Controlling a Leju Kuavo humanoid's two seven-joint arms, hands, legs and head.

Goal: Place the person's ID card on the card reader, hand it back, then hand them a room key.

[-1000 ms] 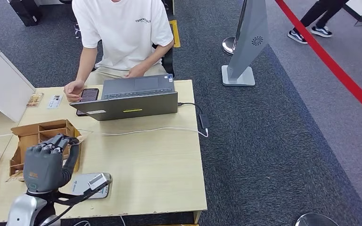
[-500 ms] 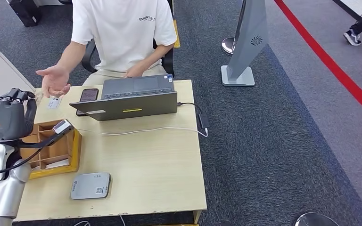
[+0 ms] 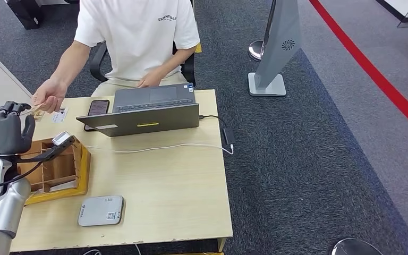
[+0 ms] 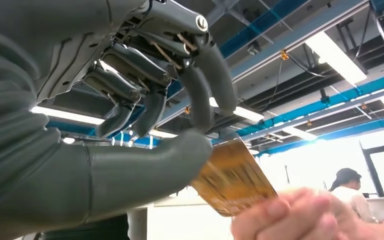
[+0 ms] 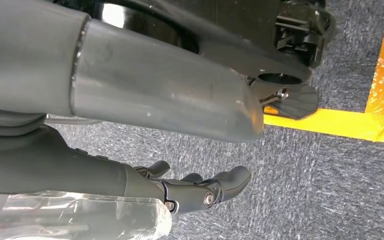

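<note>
My left hand [image 3: 2,135] is raised at the table's left edge, above the wooden organiser box [image 3: 82,164]. In the left wrist view the hand's thumb touches a golden room key card [image 4: 232,182]. The seated person's hand [image 3: 48,96] reaches over and their fingers [image 4: 290,215] grip the card's other end. The card's edge [image 3: 32,110] shows between the two hands. The grey card reader [image 3: 101,210] lies near the table's front edge with nothing on it. My right hand [image 5: 205,192] hangs over the carpet, holding nothing.
A grey laptop [image 3: 149,111] stands open at the table's back, a phone [image 3: 96,108] beside it and a small white card [image 3: 59,115] further left. A white cable [image 3: 164,147] crosses the table. A white cabinet [image 3: 0,87] stands at the left.
My left hand rose from over the organiser box to the table's left edge. The person's hand left the phone, reached out and now grips the card.
</note>
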